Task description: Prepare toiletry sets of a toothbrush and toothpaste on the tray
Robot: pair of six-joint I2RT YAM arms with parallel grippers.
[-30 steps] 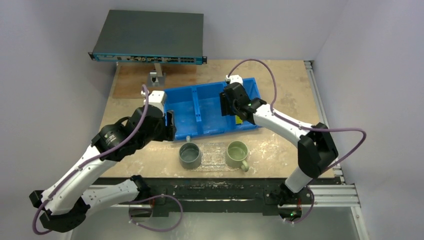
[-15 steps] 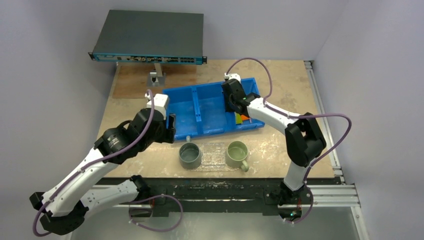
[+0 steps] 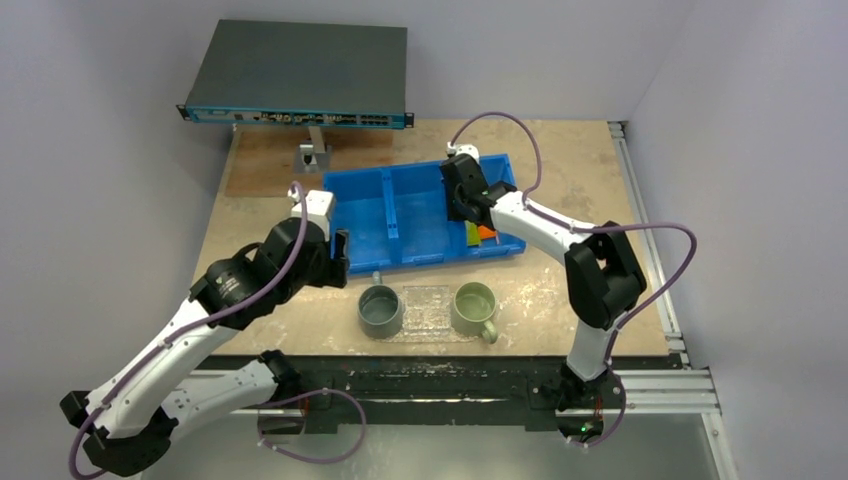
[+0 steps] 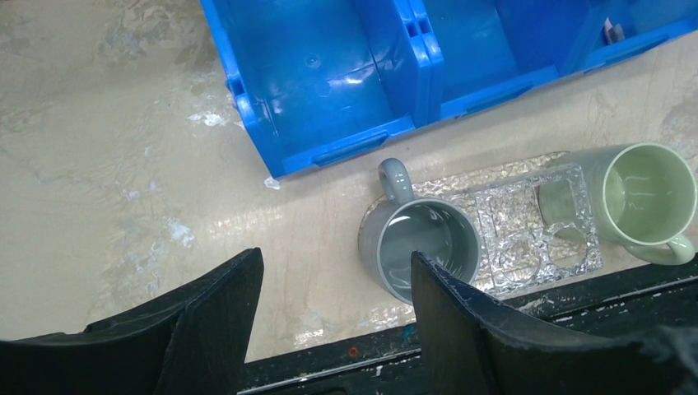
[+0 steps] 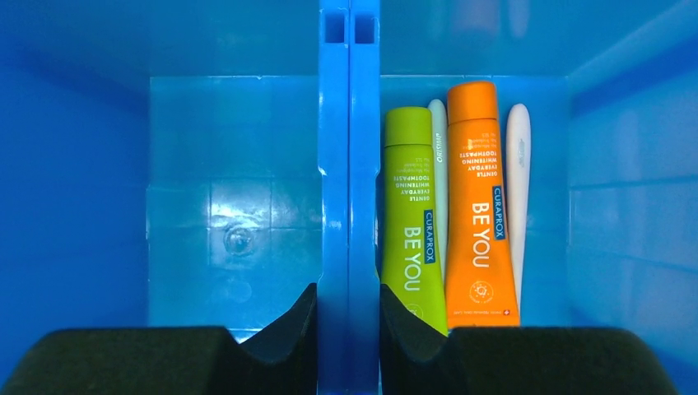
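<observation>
The orange tube (image 5: 477, 206) and green tube (image 5: 409, 214) lie side by side in the right compartment of the blue bin (image 3: 420, 215), with one pale toothbrush (image 5: 438, 164) between them and another (image 5: 518, 181) at the right. My right gripper (image 5: 349, 296) is inside the bin with a finger on each side of the divider wall (image 5: 349, 164), shut on it. The tubes also show in the top view (image 3: 478, 233). The clear pebbled tray (image 3: 428, 310) lies near the front edge. My left gripper (image 4: 333, 271) is open and empty over bare table, left of the tray.
A grey mug (image 3: 381, 311) stands on the tray's left end and a pale-green mug (image 3: 474, 308) on its right end. A network switch (image 3: 300, 70) sits on a stand at the back left. The bin's left and middle compartments hold nothing.
My right gripper has moved toward the back of the bin and closed around the divider. The bin has shifted slightly away. My left arm has barely moved.
</observation>
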